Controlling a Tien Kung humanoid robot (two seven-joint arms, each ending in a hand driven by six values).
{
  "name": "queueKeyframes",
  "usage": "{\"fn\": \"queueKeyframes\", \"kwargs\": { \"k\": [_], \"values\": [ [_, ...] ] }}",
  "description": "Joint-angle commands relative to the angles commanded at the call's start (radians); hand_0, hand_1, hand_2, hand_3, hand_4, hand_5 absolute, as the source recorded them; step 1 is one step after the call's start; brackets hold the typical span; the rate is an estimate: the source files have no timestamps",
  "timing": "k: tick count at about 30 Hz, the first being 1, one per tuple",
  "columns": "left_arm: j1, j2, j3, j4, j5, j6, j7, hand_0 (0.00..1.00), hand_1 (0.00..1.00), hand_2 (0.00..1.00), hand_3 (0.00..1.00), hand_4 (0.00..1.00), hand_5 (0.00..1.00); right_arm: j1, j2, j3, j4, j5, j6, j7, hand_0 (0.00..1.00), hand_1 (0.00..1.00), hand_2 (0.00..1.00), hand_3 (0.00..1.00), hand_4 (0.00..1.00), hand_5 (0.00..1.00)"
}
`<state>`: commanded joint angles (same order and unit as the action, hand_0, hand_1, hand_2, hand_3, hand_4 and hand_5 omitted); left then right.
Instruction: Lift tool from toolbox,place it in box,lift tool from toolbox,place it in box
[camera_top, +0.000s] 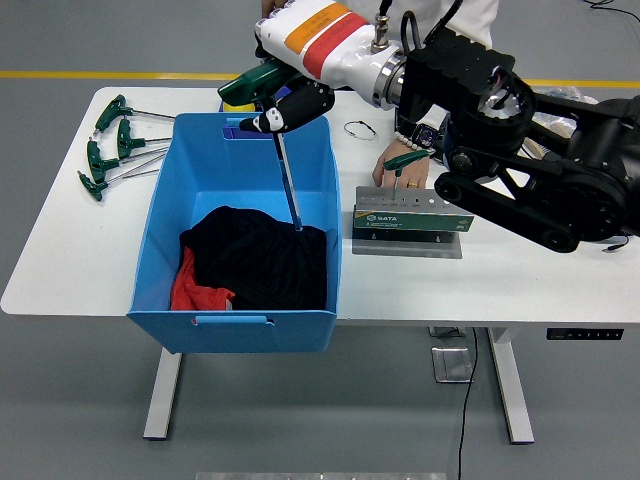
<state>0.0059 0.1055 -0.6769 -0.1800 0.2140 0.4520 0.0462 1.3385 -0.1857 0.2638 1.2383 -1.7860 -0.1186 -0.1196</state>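
Two cloths (250, 262) inside blue box (160, 225)

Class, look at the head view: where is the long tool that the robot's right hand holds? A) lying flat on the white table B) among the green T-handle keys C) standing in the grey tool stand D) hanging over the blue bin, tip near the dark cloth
D: the right hand grips the tool above the blue bin, its tip by the dark cloth.

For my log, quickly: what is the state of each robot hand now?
Left hand: not in view.
Right hand: closed on the T-handle tool, holding it over the blue box.
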Motion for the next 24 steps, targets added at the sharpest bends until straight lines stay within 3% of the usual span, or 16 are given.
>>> {"fn": "queueKeyframes", "kwargs": {
  "k": [2,7,8,10,13,14,19,20,24],
  "values": [
    [0.002,-0.001,-0.015,0.0,0.012,0.003,0.001,0.544,0.518,0.519,0.705,0.745,0.668,0.006,0.014,-0.03,-0.003,0.016,0.007,0.001,0.002,0.002,0.07,0.056,0.922,0.617],
    [0.001,0.002,-0.012,0.0,0.012,0.003,0.001,0.544,0.518,0.519,0.705,0.745,0.668,0.024,0.042,-0.086,-0.007,0.032,0.031,-0.002,0.002,0.002,0.07,0.056,0.922,0.617],
    [0.0,0.002,-0.012,0.0,0.014,0.004,0.001,0.543,0.517,0.519,0.703,0.743,0.666,0.028,0.047,-0.094,-0.006,0.031,0.039,-0.004,0.122,0.169,0.275,0.304,0.942,0.618],
    [0.0,0.004,-0.012,0.0,0.016,0.004,0.002,0.543,0.517,0.519,0.703,0.743,0.666,0.032,0.054,-0.104,-0.004,0.032,0.059,-0.007,0.122,0.169,0.275,0.304,0.942,0.618],
    [0.001,0.005,-0.023,0.0,0.027,0.006,0.004,0.543,0.517,0.519,0.703,0.743,0.666,0.046,0.068,-0.122,-0.015,0.052,0.13,-0.02,0.122,0.169,0.275,0.304,0.942,0.618],
    [0.001,0.006,-0.029,0.0,0.033,0.008,0.005,0.543,0.516,0.515,0.7,0.742,0.663,0.052,0.072,-0.126,-0.021,0.051,0.144,-0.023,0.332,0.442,0.548,0.484,0.959,0.626],
    [0.0,0.008,-0.024,0.0,0.029,0.012,0.003,0.543,0.516,0.515,0.7,0.742,0.663,0.06,0.085,-0.129,-0.041,0.047,0.146,-0.024,0.332,0.442,0.548,0.484,0.959,0.626],
    [0.0,0.008,-0.017,0.0,0.02,0.014,0.0,0.542,0.511,0.514,0.699,0.741,0.663,0.06,0.086,-0.13,-0.043,0.046,0.145,-0.024,0.439,0.536,0.647,0.527,0.959,0.616],
    [-0.001,0.008,-0.004,0.0,0.003,0.017,-0.004,0.542,0.511,0.514,0.699,0.741,0.663,0.054,0.089,-0.133,-0.054,0.049,0.145,-0.024,0.439,0.536,0.647,0.527,0.959,0.616]
  ]
}}
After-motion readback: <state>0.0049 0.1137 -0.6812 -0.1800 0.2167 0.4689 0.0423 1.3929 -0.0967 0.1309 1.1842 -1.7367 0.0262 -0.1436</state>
